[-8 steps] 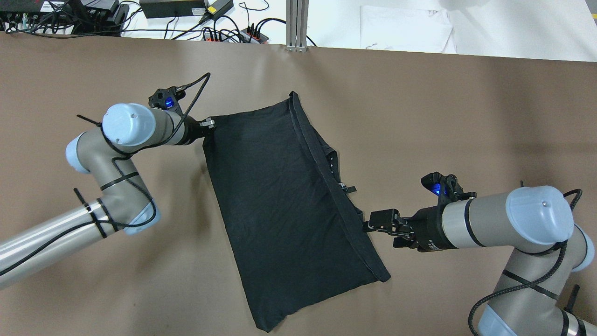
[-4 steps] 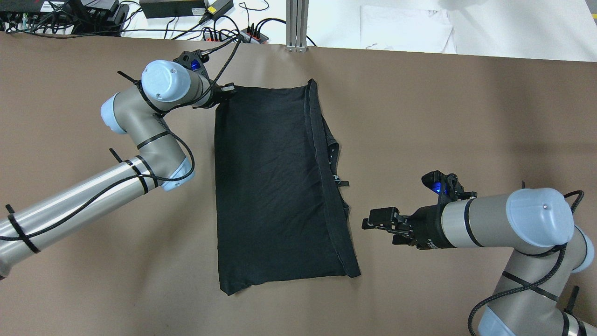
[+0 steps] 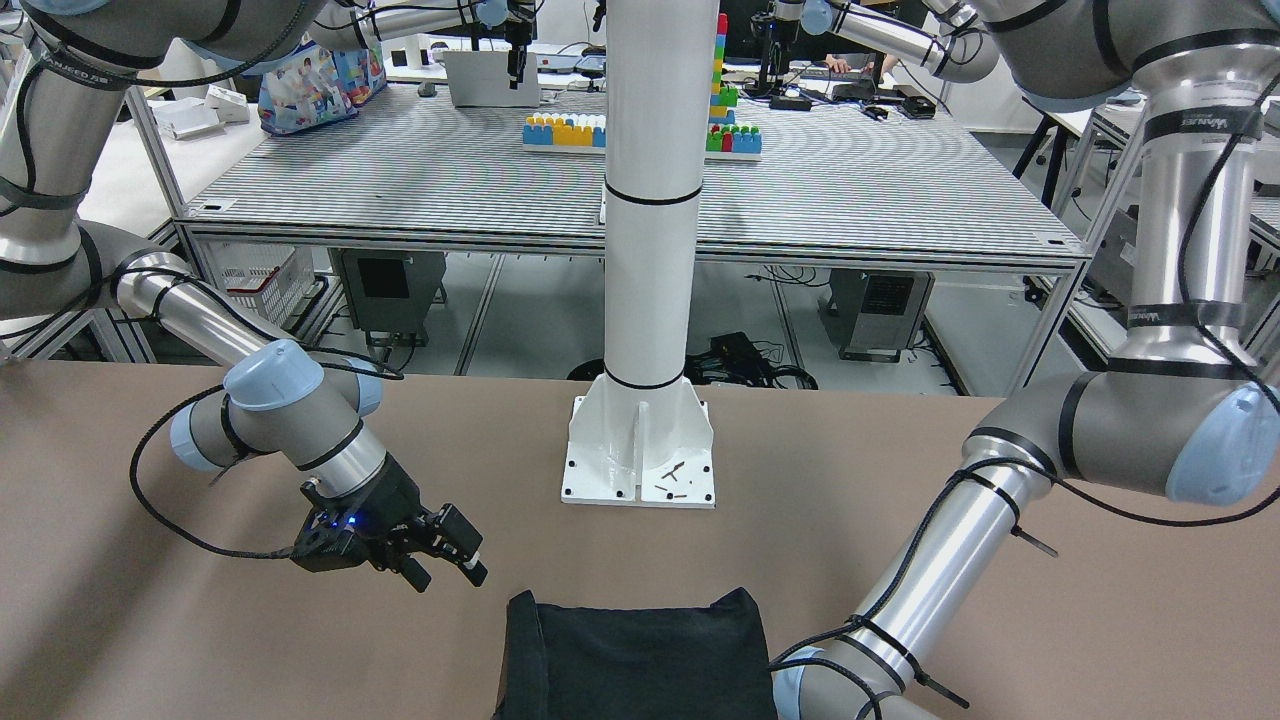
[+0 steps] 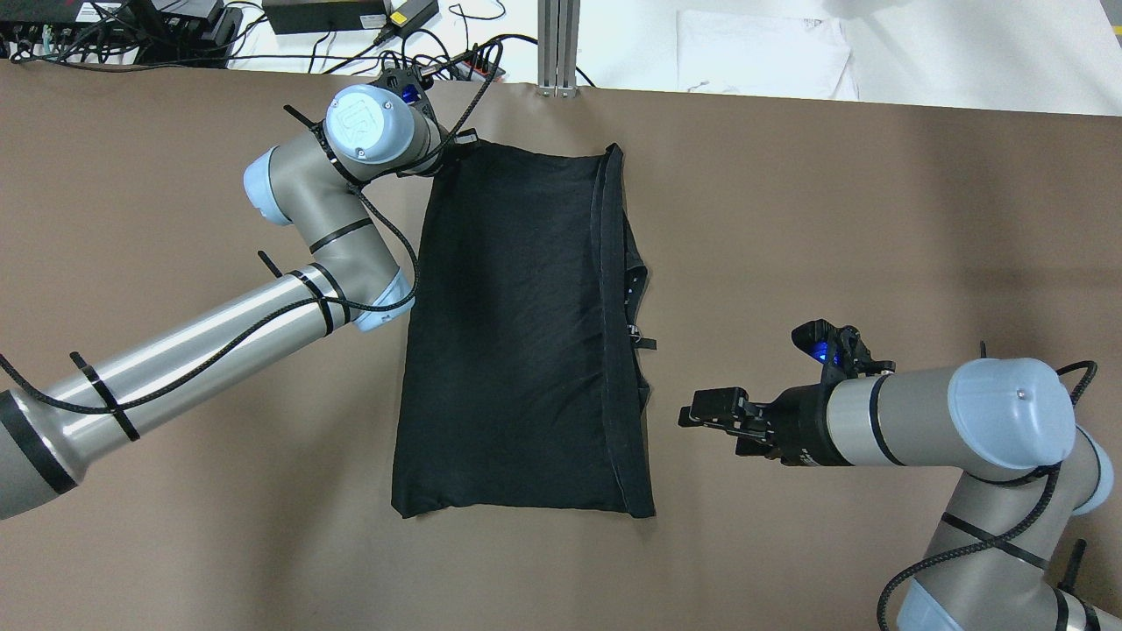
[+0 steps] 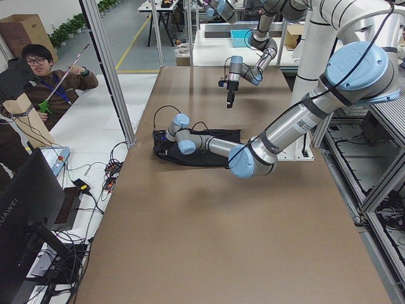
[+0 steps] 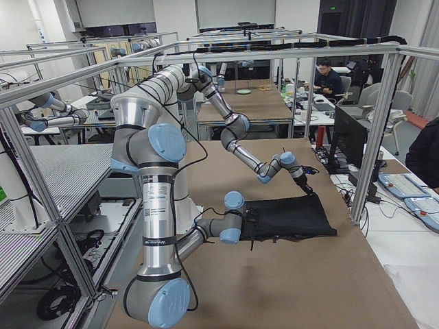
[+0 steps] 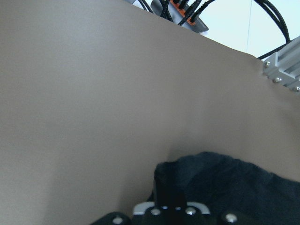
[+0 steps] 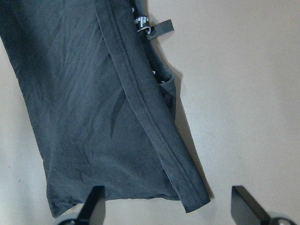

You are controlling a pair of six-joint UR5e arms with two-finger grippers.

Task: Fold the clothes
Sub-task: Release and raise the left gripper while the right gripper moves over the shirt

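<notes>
The black garment lies flat on the brown table, near the middle and a little to the left. Its long axis runs from near to far, and the near end is slightly wider than the far end. A doubled hem follows its right side. From under that edge a second layer peeks out, with a small strap-like tag.

The left gripper sits at the far-left corner. In its wrist camera we see the cloth bunched up right at the gripper's tip, so we take it to be pinched onto that corner, though the grip itself is partly hidden.

The right gripper hovers just right of the near half of the hem, clear of the cloth, with its fingers spread wide.
</notes>
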